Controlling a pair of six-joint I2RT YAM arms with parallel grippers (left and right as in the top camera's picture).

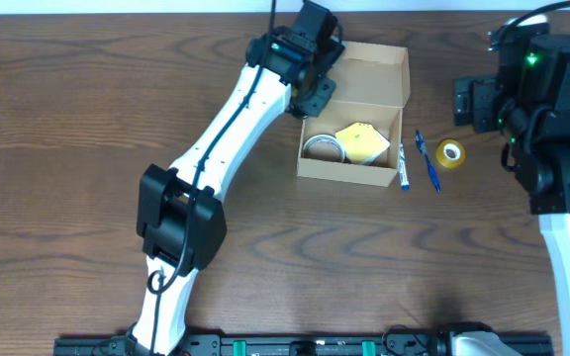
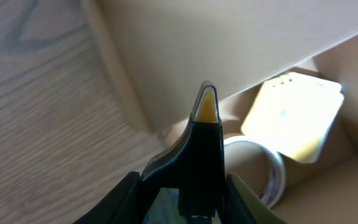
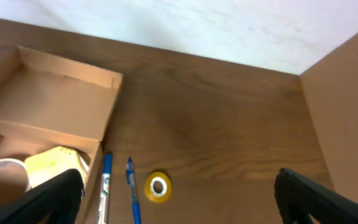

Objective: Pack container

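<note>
Overhead view of a dark wood-grain table (image 1: pixel 87 99). From the lower left my left arm reaches up and across, and my left gripper (image 1: pixel 313 97) sits at the back left corner of the container (image 1: pixel 349 173), where the box wall meets the flap lid (image 1: pixel 369 71). The wrist view shows a black, yellow-tipped object held between my left fingers.

The container stands open just right of centre, with the lid folded back. Inside lie a white tape roll (image 1: pixel 322 147) and a yellow pad (image 1: pixel 362 141), side by side.

Just right of the box, a blue pen and a white marker with a blue cap lie on the table, and a yellow tape roll (image 1: pixel 450 153) lies near them. My right gripper (image 3: pixel 179 177) hangs above that area, spread wide and holding nothing.

I judge packing partly done. The next move likely calls for the left claw to carry its held object over the box and release it there.

Beyond the table's far edge there is only a pale, blurred surface.
</note>
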